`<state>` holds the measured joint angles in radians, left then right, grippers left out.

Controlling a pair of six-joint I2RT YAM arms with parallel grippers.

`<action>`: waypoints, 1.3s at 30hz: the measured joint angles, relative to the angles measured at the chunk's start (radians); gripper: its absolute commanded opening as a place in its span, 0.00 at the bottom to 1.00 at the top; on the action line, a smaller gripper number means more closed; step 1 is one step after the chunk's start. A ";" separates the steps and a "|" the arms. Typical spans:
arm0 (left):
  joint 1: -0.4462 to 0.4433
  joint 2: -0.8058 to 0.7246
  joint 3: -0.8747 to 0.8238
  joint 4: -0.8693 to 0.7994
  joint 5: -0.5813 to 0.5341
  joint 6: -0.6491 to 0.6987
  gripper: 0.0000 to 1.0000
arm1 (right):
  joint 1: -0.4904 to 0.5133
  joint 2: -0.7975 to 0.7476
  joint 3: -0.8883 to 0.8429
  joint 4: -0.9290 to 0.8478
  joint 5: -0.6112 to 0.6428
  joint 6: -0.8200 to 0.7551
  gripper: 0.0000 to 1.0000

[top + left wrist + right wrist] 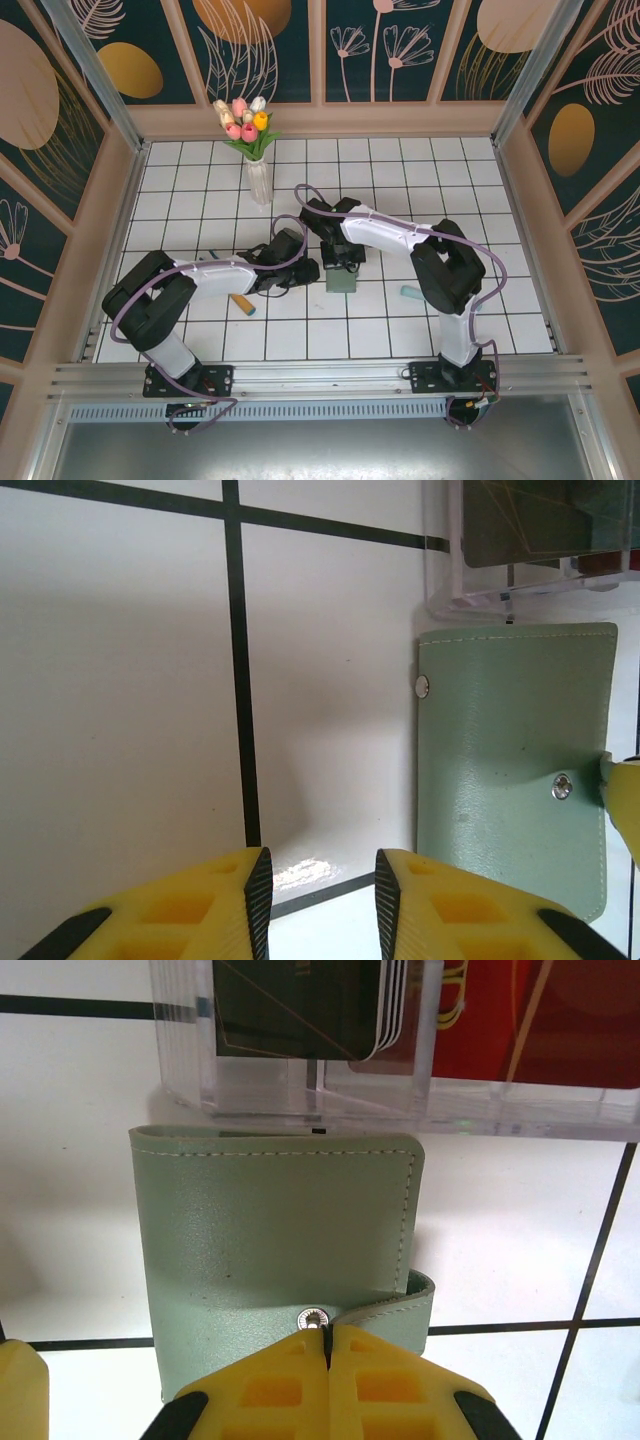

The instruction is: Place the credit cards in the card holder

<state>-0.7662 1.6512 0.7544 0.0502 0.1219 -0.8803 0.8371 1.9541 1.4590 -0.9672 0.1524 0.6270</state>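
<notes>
The sage-green card holder (270, 1230) lies folded on the white tiles, its snap tab curling up from the right side. My right gripper (327, 1332) is shut on the end of that tab, beside the metal snap. Just beyond stands a clear plastic box (400, 1100) holding a stack of credit cards (300, 1005), a dark one in front. My left gripper (318, 865) hangs open over bare tile left of the card holder (510, 770), nothing between its fingers. From above, both grippers (305, 272) (342, 265) meet at the card holder (342, 283).
A white vase of tulips (258, 180) stands at the back left. A small tan-and-blue item (243, 304) lies under the left arm and a teal one (410, 292) lies to the right of the card holder. Walls enclose the tiled floor.
</notes>
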 measured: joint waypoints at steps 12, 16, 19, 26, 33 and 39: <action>0.001 0.008 0.000 0.004 0.002 0.000 0.35 | 0.001 0.028 -0.001 0.028 -0.023 -0.013 0.00; 0.001 0.010 0.000 0.004 0.002 0.000 0.35 | 0.001 0.043 -0.006 0.031 -0.021 -0.015 0.00; 0.001 0.011 0.000 0.006 0.003 0.000 0.35 | 0.001 0.043 -0.014 0.040 -0.021 -0.015 0.00; 0.001 0.011 0.000 0.007 0.005 0.000 0.35 | 0.001 0.034 -0.034 0.065 -0.018 -0.015 0.00; 0.001 0.011 0.000 0.006 0.005 0.000 0.35 | 0.001 0.024 -0.024 0.043 -0.009 -0.010 0.00; 0.001 0.011 0.000 0.007 0.005 0.000 0.35 | 0.000 0.025 0.008 0.008 0.004 -0.011 0.00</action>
<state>-0.7654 1.6619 0.7544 0.0570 0.1265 -0.8803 0.8375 1.9793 1.4670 -0.9588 0.1566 0.6159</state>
